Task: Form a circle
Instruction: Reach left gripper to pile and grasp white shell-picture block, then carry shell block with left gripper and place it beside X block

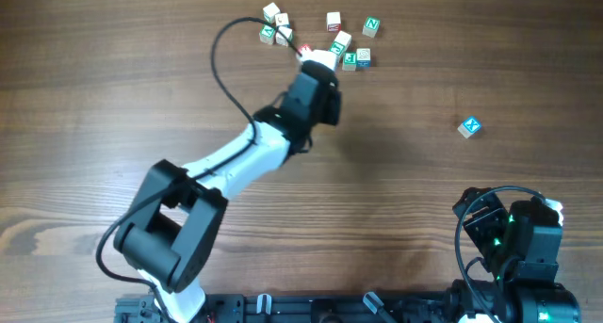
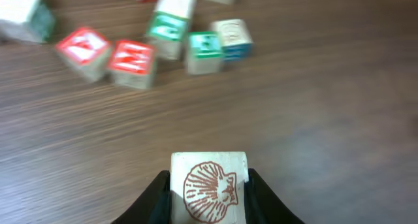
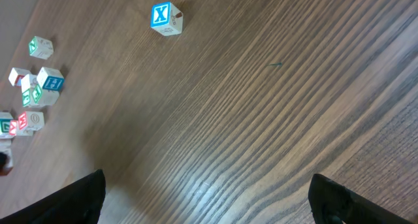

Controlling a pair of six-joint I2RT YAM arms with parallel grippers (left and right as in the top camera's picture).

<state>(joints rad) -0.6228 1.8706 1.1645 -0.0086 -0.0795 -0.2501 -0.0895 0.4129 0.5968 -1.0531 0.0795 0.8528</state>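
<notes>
It looks like a robotics lab. A left arm (image 1: pixel 236 158) and a right arm (image 1: pixel 516 243) stand at a wood-grain table (image 1: pixel 94 78) with small letter cubes (image 1: pixel 333 22).

Overhead camera looks straight down on the table (image 1: pixel 85 78); both wrist views, left close, right distant, share the far cubes (image 2: pixel 134 57).

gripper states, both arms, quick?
Left gripper: closed on a pale cube with a red shell print.
Right gripper: open, holding nothing.
</notes>
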